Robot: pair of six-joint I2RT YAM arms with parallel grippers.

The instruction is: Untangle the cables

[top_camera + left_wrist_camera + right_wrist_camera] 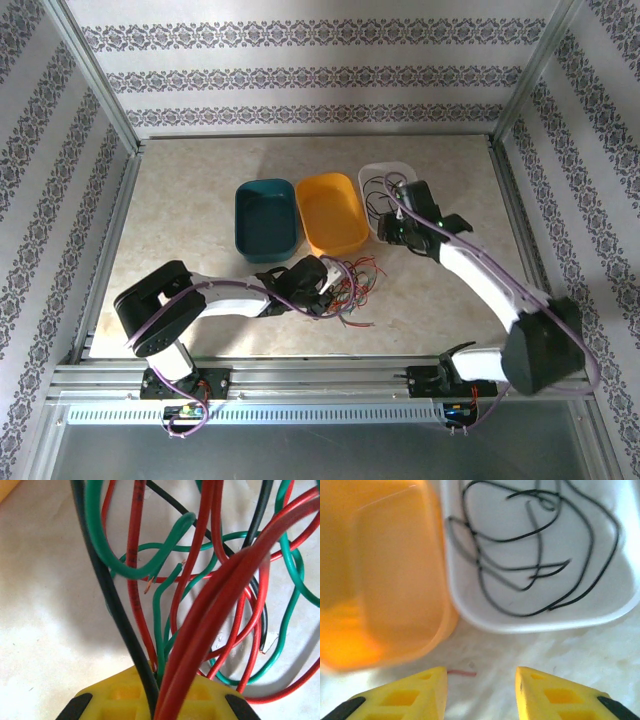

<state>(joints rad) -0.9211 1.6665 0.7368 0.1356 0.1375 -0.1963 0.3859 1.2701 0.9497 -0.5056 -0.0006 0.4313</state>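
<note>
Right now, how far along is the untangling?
Done: several black wires lie loose in the white bin. In hand: the left end effector grips a bundle from the red, green and black tangle; the right end effector hangs open near the white bin. Left: most of the tangle, and the orange bin and teal bin look empty.

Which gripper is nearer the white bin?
Right. The right gripper hangs just short of the near rim of the white bin, jaws open. The left gripper is well away, clamped on the cables.
</note>
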